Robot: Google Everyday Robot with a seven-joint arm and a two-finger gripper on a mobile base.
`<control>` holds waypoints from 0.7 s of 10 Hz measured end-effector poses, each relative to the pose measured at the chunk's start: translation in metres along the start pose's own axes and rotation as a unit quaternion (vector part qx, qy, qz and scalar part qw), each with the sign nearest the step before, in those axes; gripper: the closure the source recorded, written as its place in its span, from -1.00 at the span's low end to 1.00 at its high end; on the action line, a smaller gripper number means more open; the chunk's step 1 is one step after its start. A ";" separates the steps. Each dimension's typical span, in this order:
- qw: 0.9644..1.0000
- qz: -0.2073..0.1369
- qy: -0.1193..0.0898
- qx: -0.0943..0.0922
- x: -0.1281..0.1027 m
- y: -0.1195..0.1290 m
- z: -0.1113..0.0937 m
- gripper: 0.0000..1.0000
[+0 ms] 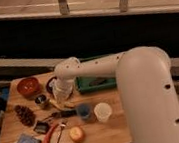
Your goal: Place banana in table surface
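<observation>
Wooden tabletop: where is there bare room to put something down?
The light brown wooden tabletop is bare along the front edge right of the round orange fruit, below the white cup. The middle is crowded around the gripper, between the red bowl and green tray.

robot test lab, wooden worktop cluttered with test props, gripper low at worktop middle, metal railing far behind

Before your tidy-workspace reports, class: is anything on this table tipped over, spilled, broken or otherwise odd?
Nothing stands out. The white cup and blue cup stand upright, and the red bowl sits level on the table surface. No spill shows. The gripper is low over the table's middle, hiding what lies beneath it.
</observation>
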 end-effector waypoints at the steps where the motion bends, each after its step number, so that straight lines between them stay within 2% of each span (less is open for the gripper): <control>1: 1.000 0.001 0.005 -0.001 0.001 0.000 0.003 0.24; 4: 1.000 0.001 0.014 -0.003 0.002 0.004 0.007 -0.38; 5: 1.000 0.000 0.016 -0.003 0.003 0.004 0.007 -0.48; 7: 1.000 -0.001 0.013 -0.005 0.003 0.005 0.005 -0.50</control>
